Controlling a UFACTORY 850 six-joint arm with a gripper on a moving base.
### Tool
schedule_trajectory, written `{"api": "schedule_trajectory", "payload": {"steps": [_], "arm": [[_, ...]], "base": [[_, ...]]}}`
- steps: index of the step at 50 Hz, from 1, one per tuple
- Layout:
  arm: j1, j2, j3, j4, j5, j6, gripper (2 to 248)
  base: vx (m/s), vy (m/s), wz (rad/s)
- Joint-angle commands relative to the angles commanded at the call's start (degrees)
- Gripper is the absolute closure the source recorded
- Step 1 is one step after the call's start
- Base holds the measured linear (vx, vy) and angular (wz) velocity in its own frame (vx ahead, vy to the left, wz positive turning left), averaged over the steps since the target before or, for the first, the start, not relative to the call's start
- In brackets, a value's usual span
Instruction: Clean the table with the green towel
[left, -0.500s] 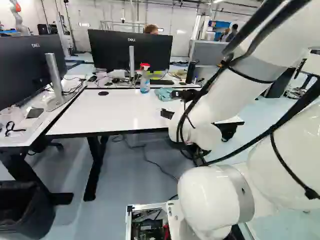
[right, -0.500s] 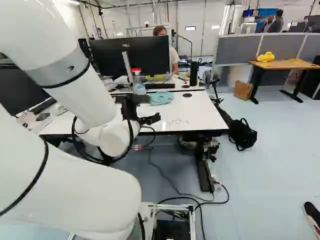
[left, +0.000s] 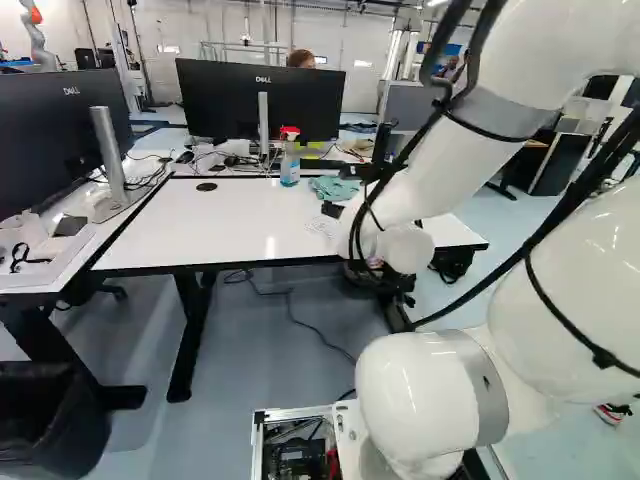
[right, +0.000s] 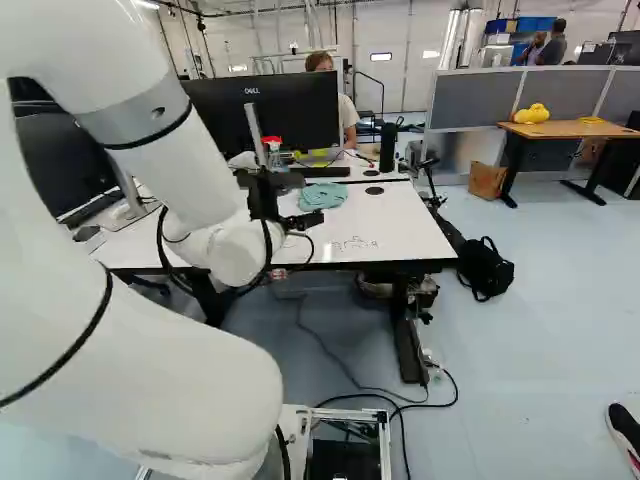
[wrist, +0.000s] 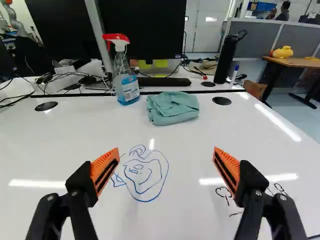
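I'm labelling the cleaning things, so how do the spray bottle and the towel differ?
The spray bottle stands upright, while the towel lies in a low, folded heap. The bottle looks see-through and blue under a red and white spray head; the towel is plain green cloth. The bottle is also clearly taller than the towel. Both rest on the white table.

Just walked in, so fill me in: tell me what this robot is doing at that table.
The white arm is reaching out over the white table, apparently to clean it. Its gripper is open and holds nothing. The green towel lies in a loose pile ahead of it, near a spray bottle, and nothing is handling either one. A blue doodle and some dark marks are on the tabletop, so the cleaning isn't finished.
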Motion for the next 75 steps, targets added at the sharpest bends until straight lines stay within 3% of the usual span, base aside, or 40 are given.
{"api": "schedule_trajectory", "payload": {"steps": [29,75], "arm": [[0.06,-5.27,-8.98,0.00,0.00,0.00,3],[0.13,-19.19,-23.12,0.00,-0.09,0.00,3]], "base": [[0.000,0.000,0.000],[0.000,0.000,0.000]]}}
